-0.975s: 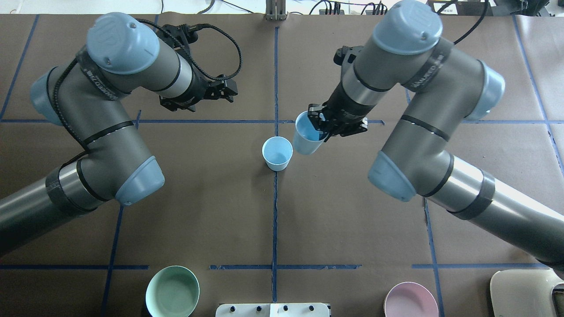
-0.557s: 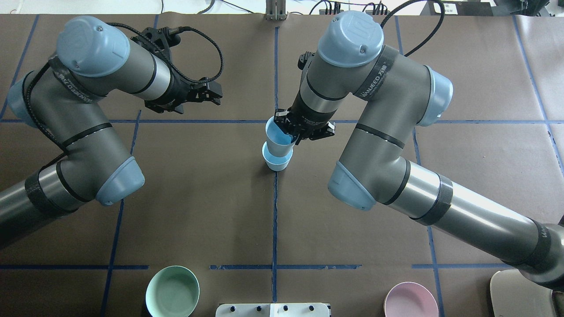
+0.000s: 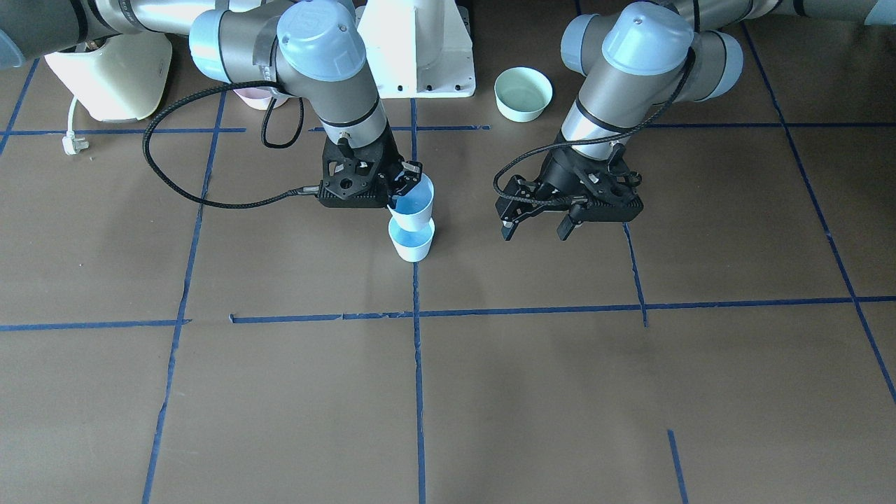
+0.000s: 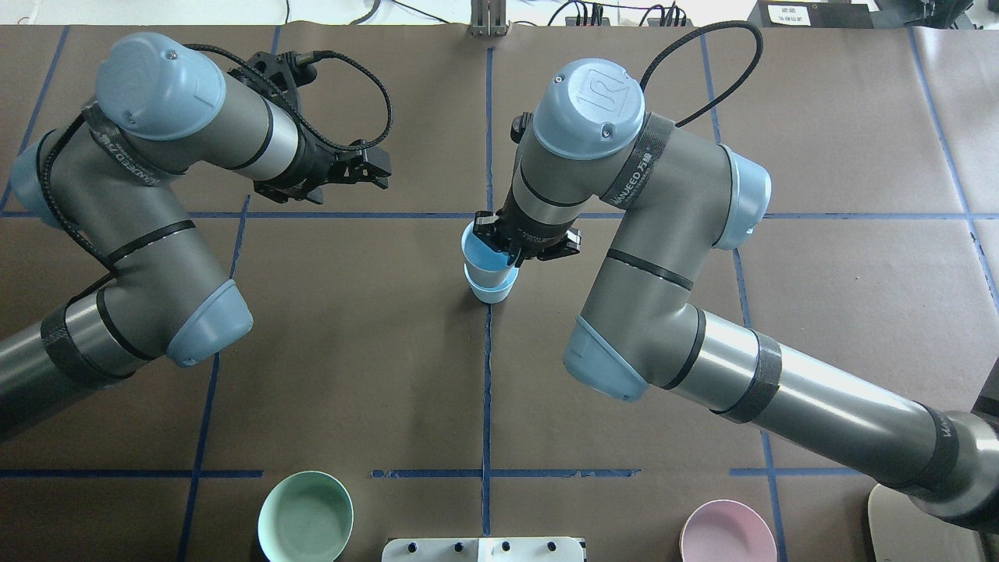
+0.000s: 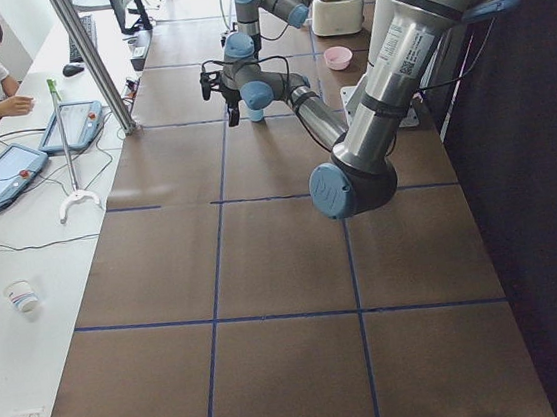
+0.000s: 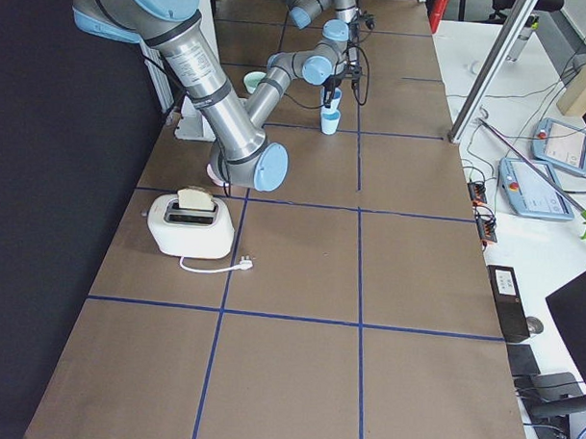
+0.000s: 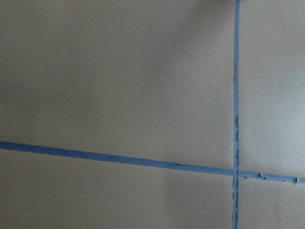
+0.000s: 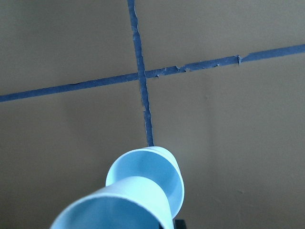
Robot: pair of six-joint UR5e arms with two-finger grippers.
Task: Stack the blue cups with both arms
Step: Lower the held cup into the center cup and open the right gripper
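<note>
One blue cup stands upright on the table's centre tape line. My right gripper is shut on the rim of the second blue cup, whose base sits in the mouth of the standing cup, slightly tilted. The front view shows the held cup above the lower cup, with the right gripper at its rim. The right wrist view shows the held cup close up and the lower cup beyond it. My left gripper is open and empty, apart to the left in the top view, to the right in the front view.
A mint-green bowl and a pink bowl sit at the near edge by the white pedestal base. A cream toaster with a loose plug stands at the right end. Blue tape lines grid the brown table.
My right arm has carried its cup left over the standing cup and lowered it into the mouth. My left arm has drawn back a little to the left, still open.
</note>
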